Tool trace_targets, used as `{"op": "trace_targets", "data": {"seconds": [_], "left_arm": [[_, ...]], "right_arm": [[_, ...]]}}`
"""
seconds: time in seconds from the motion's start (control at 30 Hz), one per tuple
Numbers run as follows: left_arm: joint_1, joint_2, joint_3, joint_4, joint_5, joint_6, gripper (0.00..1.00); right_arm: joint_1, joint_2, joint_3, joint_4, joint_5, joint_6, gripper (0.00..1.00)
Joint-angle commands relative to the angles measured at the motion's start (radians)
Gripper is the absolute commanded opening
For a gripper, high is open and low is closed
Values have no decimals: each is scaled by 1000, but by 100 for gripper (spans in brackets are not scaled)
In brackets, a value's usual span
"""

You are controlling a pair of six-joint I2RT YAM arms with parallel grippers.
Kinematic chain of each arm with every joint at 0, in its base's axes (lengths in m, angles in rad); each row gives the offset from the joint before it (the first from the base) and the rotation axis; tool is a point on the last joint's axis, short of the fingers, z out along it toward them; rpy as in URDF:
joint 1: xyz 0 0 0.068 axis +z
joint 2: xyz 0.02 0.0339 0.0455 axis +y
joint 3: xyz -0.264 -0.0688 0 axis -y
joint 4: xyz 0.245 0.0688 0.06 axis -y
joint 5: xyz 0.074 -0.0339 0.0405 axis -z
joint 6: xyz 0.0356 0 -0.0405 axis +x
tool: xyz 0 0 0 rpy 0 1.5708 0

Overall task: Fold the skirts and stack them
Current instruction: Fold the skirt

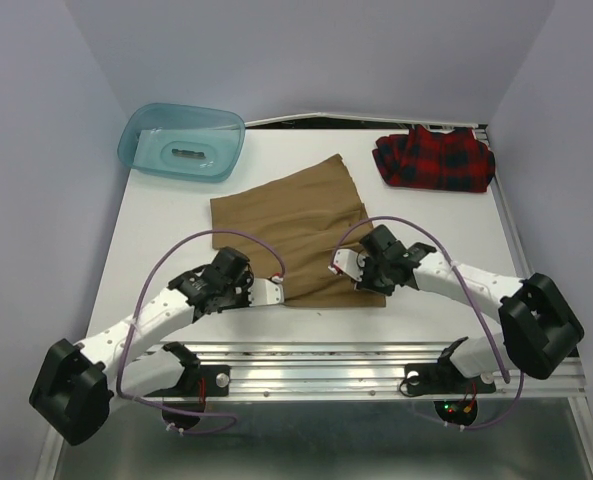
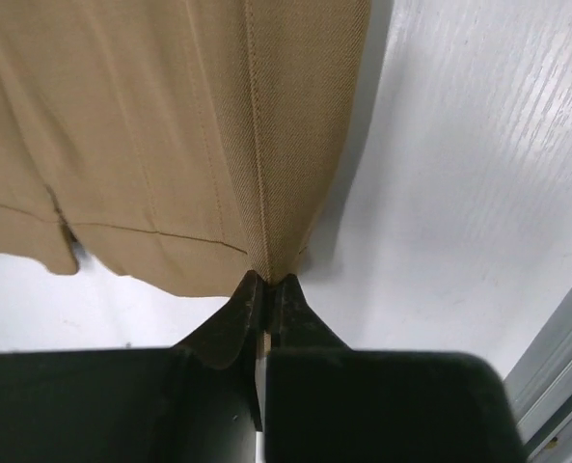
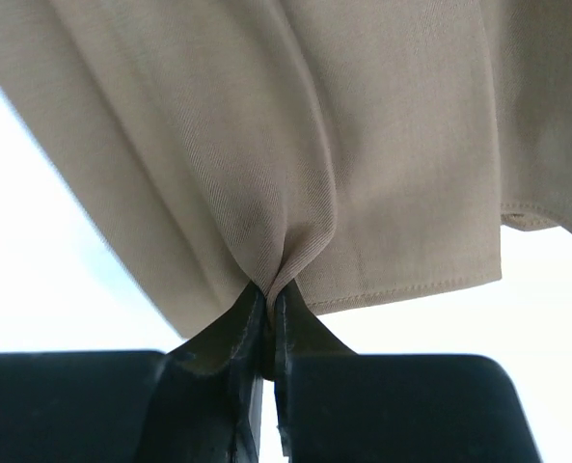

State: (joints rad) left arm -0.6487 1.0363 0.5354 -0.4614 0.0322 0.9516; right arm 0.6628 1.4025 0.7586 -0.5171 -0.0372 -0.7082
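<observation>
The tan-brown skirt lies spread in the middle of the white table. My left gripper is shut on its near left corner; the left wrist view shows the cloth pinched between the jaws. My right gripper is shut on its near right edge; the right wrist view shows a fold of the tan cloth pinched at the jaw tips. The red plaid skirt lies folded at the far right of the table, away from both grippers.
A translucent teal plastic tub stands at the far left corner. The table's metal front rail runs just behind the arms' bases. Grey walls close in the left, right and back.
</observation>
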Motion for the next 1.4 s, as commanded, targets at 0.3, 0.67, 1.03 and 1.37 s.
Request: {"op": "trace_targets", "data": {"seconds": [0.3,0.67,1.03,1.37], "left_arm": [[-5,-217,190,-241,60,-86,0],[-5,-357,370,-440,163,-132,0],[-5,-276,414,-444,190,-251,0],[70,-233,356,-401,198,-295,0]], "right_arm": [[8,-221,206,-352,-53,-36,1],[8,-358,436,-575,-67,19,1],[8,-126,659,-344,103,-28,1],[-64,200,890,-181,66,-114,1]]}}
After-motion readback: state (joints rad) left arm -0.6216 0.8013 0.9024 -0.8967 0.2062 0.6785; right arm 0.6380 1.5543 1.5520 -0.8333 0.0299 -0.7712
